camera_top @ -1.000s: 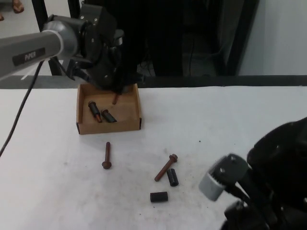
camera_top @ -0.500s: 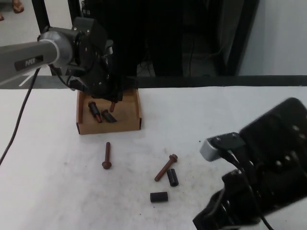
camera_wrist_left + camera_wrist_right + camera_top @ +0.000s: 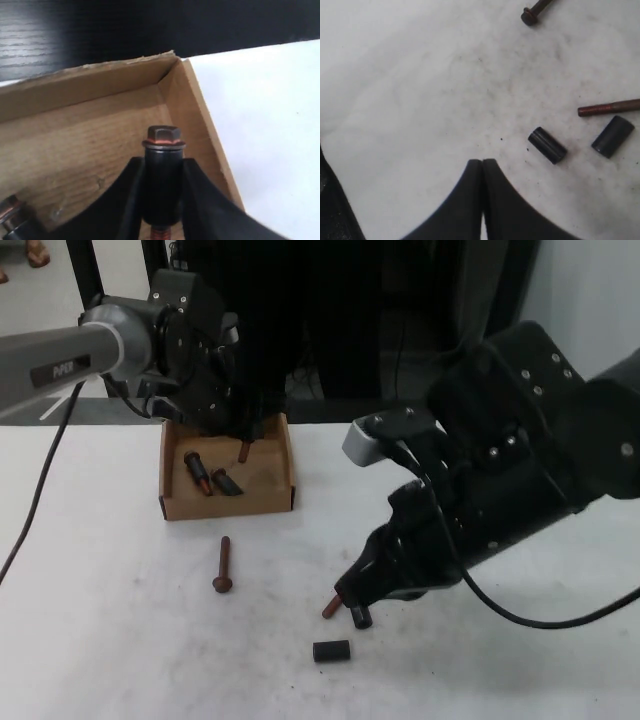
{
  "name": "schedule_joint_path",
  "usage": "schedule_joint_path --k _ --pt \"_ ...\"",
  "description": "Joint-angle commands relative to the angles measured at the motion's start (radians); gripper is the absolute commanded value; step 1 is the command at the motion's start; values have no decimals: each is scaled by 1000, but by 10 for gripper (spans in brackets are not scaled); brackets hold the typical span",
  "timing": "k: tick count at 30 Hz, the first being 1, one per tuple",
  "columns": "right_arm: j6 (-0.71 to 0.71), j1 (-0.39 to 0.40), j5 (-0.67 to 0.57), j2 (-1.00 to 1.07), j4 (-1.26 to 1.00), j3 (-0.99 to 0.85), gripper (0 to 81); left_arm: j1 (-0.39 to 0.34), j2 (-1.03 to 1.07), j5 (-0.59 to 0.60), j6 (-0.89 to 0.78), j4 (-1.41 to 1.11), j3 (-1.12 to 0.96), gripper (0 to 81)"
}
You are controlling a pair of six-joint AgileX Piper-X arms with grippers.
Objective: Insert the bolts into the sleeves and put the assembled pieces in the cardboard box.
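Left gripper (image 3: 162, 167) with its two fingers (image 3: 129, 200) pinching an assembled piece (image 3: 162, 190), a dark sleeve with the hexagonal bolt head protruding at one end and the threaded tip at the other; the piece is held over the inside of the cardboard box (image 3: 192, 120), near one corner. In the high view the same gripper (image 3: 238, 440) sits above the far right part of the cardboard box (image 3: 228, 505), on whose floor lie a second sleeved bolt (image 3: 197, 472) and, just beside it, another dark piece (image 3: 227, 483). Right gripper (image 3: 483, 165) with fingers pressed together and holding nothing, well above the white bench (image 3: 120, 640), not touching the surface. Near it lie two loose sleeves, one (image 3: 547, 145) closer to the fingertips and one (image 3: 613, 136) beside the shaft of a loose bolt (image 3: 610, 107). A further bolt (image 3: 535, 11) lies well apart, between those parts and the box, seen in the high view at (image 3: 223, 565)
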Motion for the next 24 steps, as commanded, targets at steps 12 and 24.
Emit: schedule_joint_path --k 12,24 --pt "-48 -6 150 51 48 -15 408 -1 31 71 -115 26 -3 444" --pt "124 -50 186 146 48 -83 414 10 -100 235 -16 36 34 258"
